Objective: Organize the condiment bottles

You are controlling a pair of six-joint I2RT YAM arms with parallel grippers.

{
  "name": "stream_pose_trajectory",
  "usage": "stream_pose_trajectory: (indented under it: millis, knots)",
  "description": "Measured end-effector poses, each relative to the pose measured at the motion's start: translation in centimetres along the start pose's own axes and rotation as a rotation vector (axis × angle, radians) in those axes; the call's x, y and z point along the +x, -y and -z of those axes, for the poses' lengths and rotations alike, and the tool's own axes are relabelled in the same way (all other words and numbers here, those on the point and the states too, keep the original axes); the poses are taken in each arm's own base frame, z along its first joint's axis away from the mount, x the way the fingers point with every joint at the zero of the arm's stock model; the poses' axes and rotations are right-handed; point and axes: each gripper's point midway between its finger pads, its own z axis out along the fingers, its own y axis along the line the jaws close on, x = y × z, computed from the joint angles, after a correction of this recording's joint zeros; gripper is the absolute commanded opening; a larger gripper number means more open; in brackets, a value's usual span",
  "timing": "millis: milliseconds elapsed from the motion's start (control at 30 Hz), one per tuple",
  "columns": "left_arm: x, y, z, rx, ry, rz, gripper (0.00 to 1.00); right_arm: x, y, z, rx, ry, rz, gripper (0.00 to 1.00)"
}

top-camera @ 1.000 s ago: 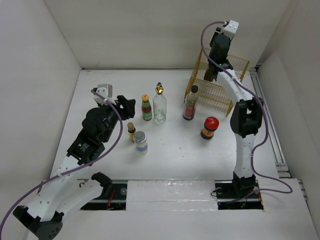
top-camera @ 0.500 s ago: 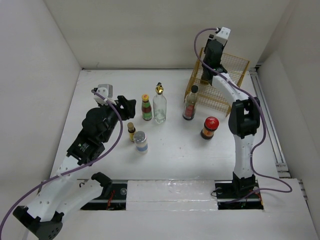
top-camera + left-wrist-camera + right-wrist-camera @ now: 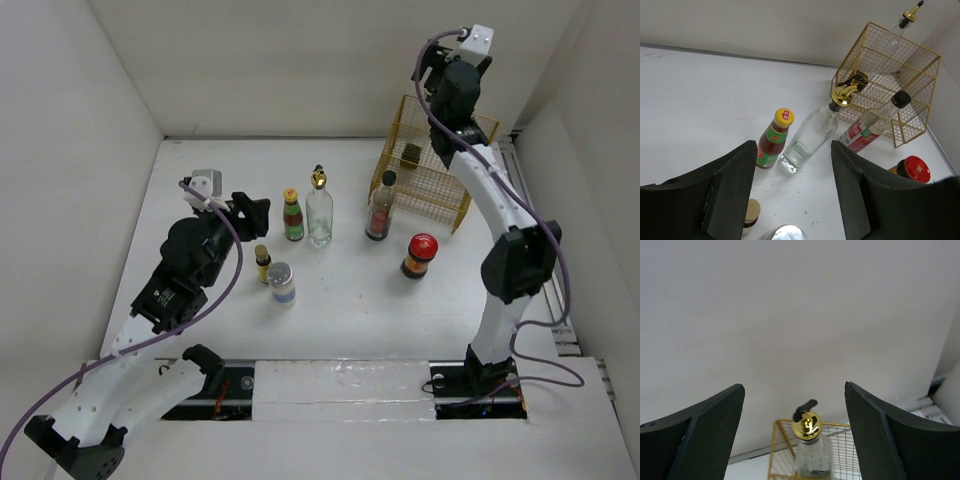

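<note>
Overhead view. The white bench (image 3: 350,300) fills the frame, and the yellow wire basket (image 3: 430,190) stands at upper right. The right gripper (image 3: 794,386) hangs above the basket with its fingers spread wide, holding nothing. The left gripper (image 3: 256,212), at centre left, is likewise spread and empty. One gold-spouted cruet (image 3: 809,452) stands upright inside the basket; the second cruet (image 3: 319,215) stands at upper centre. Right of it, just beside the basket, is the black-capped bottle (image 3: 379,210); left of it is the yellow-capped sauce bottle (image 3: 292,216). The red-lidded jar (image 3: 420,255) sits right of centre. The grey-lidded shaker (image 3: 282,283) and tiny gold-capped bottle (image 3: 263,263) stand close together, left of centre.
</note>
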Motion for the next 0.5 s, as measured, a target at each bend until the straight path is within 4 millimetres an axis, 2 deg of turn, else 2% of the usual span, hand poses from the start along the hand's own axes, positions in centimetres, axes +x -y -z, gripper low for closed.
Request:
stream_pose_trajectory:
  millis: [33,100,133,200,267,300,367,433,500]
  knots:
    - [0.0,-0.1,0.0,-0.004,0.002,0.003,0.56,-1.9,-0.4,0.9,-0.041,0.007,-0.007,0.85]
    - [-0.2,-0.4,0.1,-0.024,0.012,0.014,0.57,-5.9,-1.9,3.5,-0.174,0.028,-0.028,0.75]
    - [-0.4,-0.6,0.1,-0.037,0.019,0.019,0.59,-7.5,-2.7,5.6,-0.254,0.035,-0.041,0.65]
    - [-0.6,-1.1,0.2,-0.066,0.03,0.033,0.6,-9.7,-4.8,10.4,-0.45,0.032,-0.057,0.41]
    - [-0.8,-1.5,0.4,-0.088,0.042,0.05,0.6,-10.5,-6.7,15.9,-0.652,0.033,-0.083,0.41]
    - [-1.0,-1.6,0.5,-0.096,0.048,0.059,0.6,-10.0,-7.5,18.5,-0.748,0.02,-0.093,0.54]
    - [-1.2,-1.8,0.6,-0.107,0.058,0.07,0.6,-7.6,-9.5,23.2,-0.944,-0.035,-0.096,0.71]
    - [-1.2,-1.9,0.7,-0.112,0.06,0.076,0.6,-4.4,-10.7,25.9,-1.056,-0.121,-0.086,0.75]
    - [-1.2,-1.8,0.7,-0.111,0.06,0.081,0.6,-0.1,-12.2,27.1,-1.144,-0.235,-0.057,0.78]
